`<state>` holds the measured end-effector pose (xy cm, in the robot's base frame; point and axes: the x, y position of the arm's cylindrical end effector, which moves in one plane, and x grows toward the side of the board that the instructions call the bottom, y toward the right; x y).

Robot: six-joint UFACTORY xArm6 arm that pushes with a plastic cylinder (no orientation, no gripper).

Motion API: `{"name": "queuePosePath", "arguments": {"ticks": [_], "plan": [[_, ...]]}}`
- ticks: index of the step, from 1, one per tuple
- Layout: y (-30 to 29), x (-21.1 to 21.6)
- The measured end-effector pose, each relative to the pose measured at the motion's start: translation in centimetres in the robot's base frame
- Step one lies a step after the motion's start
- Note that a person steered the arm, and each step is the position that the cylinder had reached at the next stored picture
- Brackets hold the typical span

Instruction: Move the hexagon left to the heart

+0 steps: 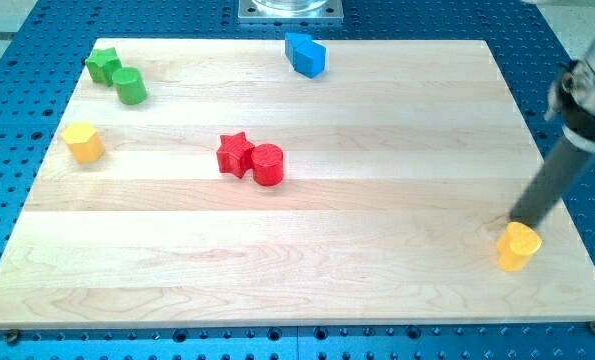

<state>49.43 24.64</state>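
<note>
Wooden board (377, 200) on a blue perforated table (17, 120), read from the view's left to the view's right.

Farthest left sits the yellow hexagon (82, 142), the block to be moved. It stands alone near the left edge, about halfway up the board. Above it, toward the top left corner, a green star (102, 65) and a green cylinder (131, 86) touch or nearly touch. Near the centre, a red star (236, 154) and a red cylinder (267, 164) stand side by side in contact. A blue block (306, 54), roughly pentagonal, lies at the top edge.

At the lower right is the yellow heart (518, 246); its shape is judged from a faint notch and is not certain. My tip (518, 224) comes down at the heart's upper side, touching it or just beside it, well apart from the hexagon. The arm carries no pincer, only the bare rod, so there is nothing to spread or close and nothing is held.

Handling, as a judgement: the hexagon looks small, rigid and light, and it should slide easily on the smooth wood. It cannot be gripped, only pushed. Contact is best made on the flat face turned toward the view's left, in line with the block's centre; an off-centre push would probably spin it or let it slip off the rod. The travel is long, nearly the board's width, and a line below the red pair looks free. The hexagon should stop just beside the heart, on its left.
</note>
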Motion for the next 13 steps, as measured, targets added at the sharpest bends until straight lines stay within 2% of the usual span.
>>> {"name": "queuePosePath", "arguments": {"ticks": [1, 2, 3, 5, 6, 7, 8, 9, 10, 11, 12, 13], "plan": [[-3.8, -8.1], [-11.6, -14.3], [-22.6, -16.6], [-45.3, -13.5], [-51.3, -11.8], [-48.8, -5.5], [-44.8, -1.5], [-49.8, -1.6], [-47.8, 0.8], [-42.3, 1.1], [-41.5, 2.8], [-43.2, 3.0]]}}
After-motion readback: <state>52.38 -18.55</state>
